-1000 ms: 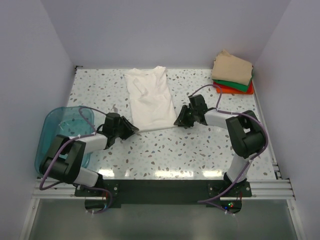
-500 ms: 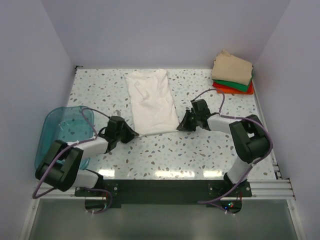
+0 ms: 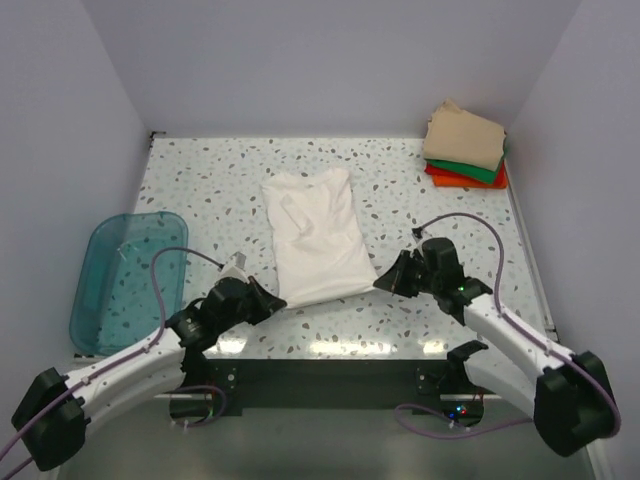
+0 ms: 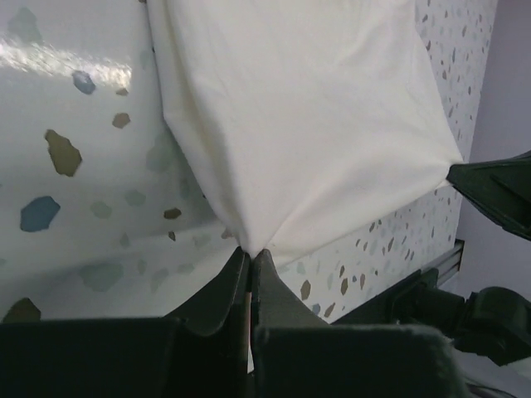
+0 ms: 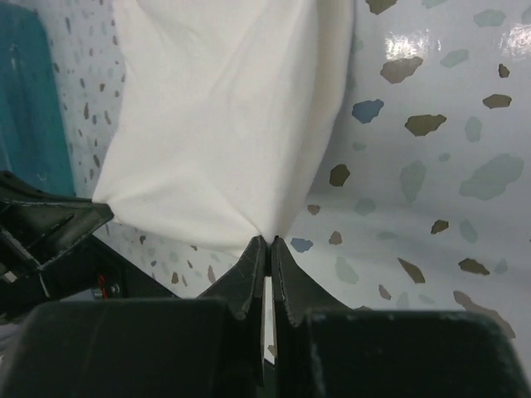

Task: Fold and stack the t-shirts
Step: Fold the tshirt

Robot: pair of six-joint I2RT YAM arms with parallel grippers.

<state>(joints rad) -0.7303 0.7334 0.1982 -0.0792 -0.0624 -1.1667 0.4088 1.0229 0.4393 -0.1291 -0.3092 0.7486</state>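
The left gripper (image 4: pixel 250 255) is clamped on the near left corner of the large white cloth t-shirt (image 3: pixel 318 235), and the right gripper (image 5: pixel 267 242) is pinched shut on its near right corner. The shirt is spread flat beyond both grippers on the speckled table (image 3: pixel 400 190). A translucent teal plastic bin (image 3: pixel 110 290) is seen left of the left gripper. A stack of folded tan, green and orange-red t-shirts (image 3: pixel 465 150) lies well beyond the right gripper.

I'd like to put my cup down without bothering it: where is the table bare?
Bare table lies behind the bin, left of the white shirt, and between that shirt and the folded stack. A thin strip runs along the near edge between the arms. It is crowded at the shirt's near corners, where the left gripper and right gripper pinch it.
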